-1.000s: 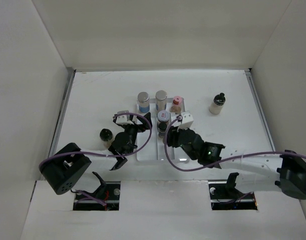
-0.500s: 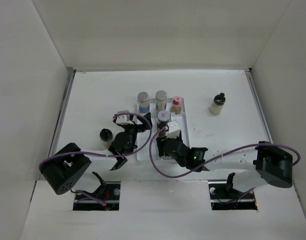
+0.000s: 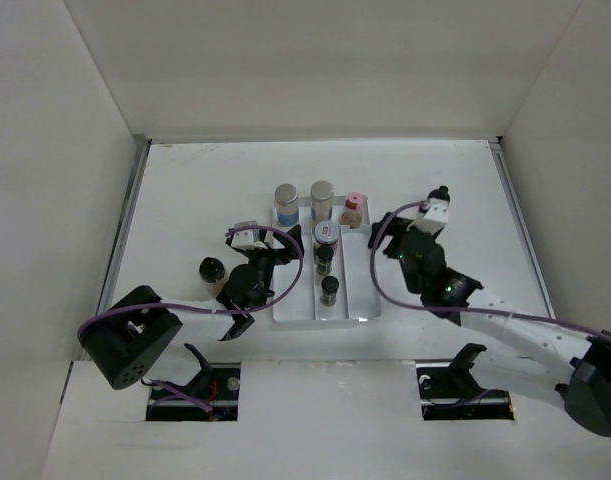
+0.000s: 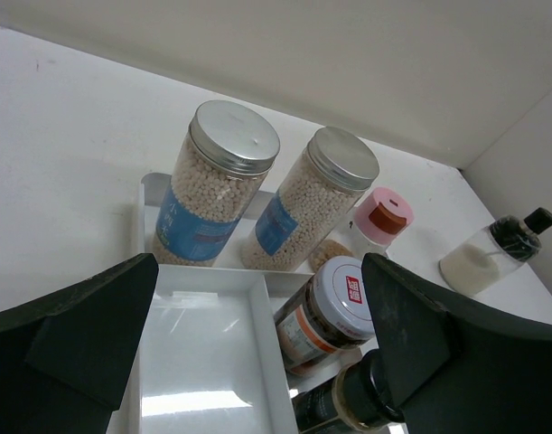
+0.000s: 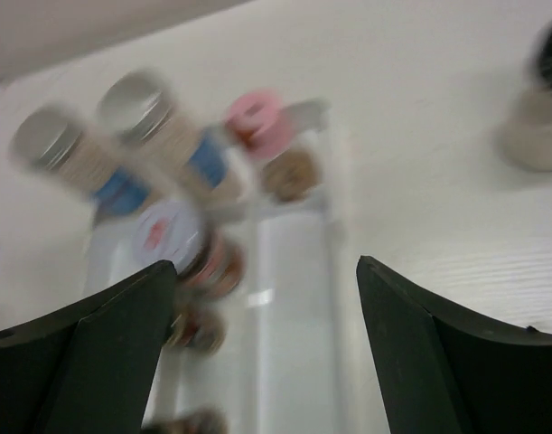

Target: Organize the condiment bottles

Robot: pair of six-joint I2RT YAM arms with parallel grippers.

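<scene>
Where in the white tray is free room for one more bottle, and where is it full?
The right lane of the tray is bare, from the pink-capped bottle to the near rim. The left lane is bare too, in front of the left blue-labelled jar, but the open left gripper hovers there. The middle lane is crowded: three bottles in a row.
</scene>
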